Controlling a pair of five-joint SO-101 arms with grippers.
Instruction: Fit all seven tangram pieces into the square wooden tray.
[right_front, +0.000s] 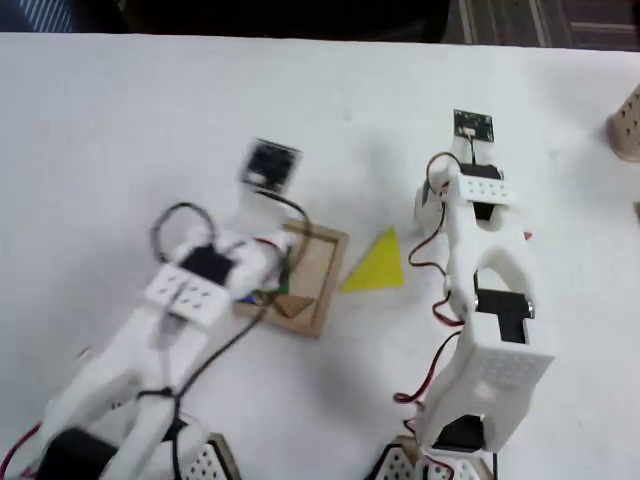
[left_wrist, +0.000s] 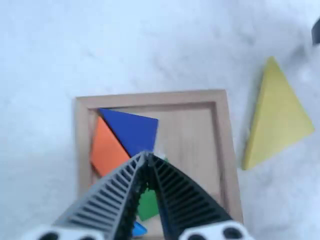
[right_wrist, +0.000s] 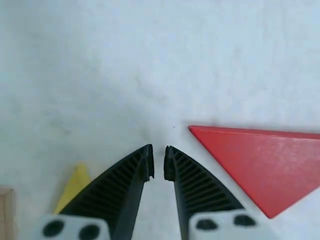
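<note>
The square wooden tray (right_front: 325, 285) lies left of centre, with my left gripper (left_wrist: 148, 159) shut and empty just above its floor. Inside the tray (left_wrist: 150, 98) a blue piece (left_wrist: 131, 129) and an orange piece (left_wrist: 107, 147) fill one corner; a green piece (left_wrist: 148, 202) and a small blue piece (left_wrist: 139, 229) lie under the fingers. A yellow triangle (right_front: 378, 265) rests on the table beside the tray, between the arms. My right gripper (right_wrist: 159, 162) hovers over bare table, shut but for a narrow slit, next to a red triangle (right_wrist: 265, 165). The yellow triangle's tip (right_wrist: 75, 185) lies on its other side.
A brown perforated object (right_front: 628, 125) stands at the table's far right edge. The white table (right_front: 150, 130) stretches wide behind both arms. Cables trail from each arm near the tray and the yellow triangle.
</note>
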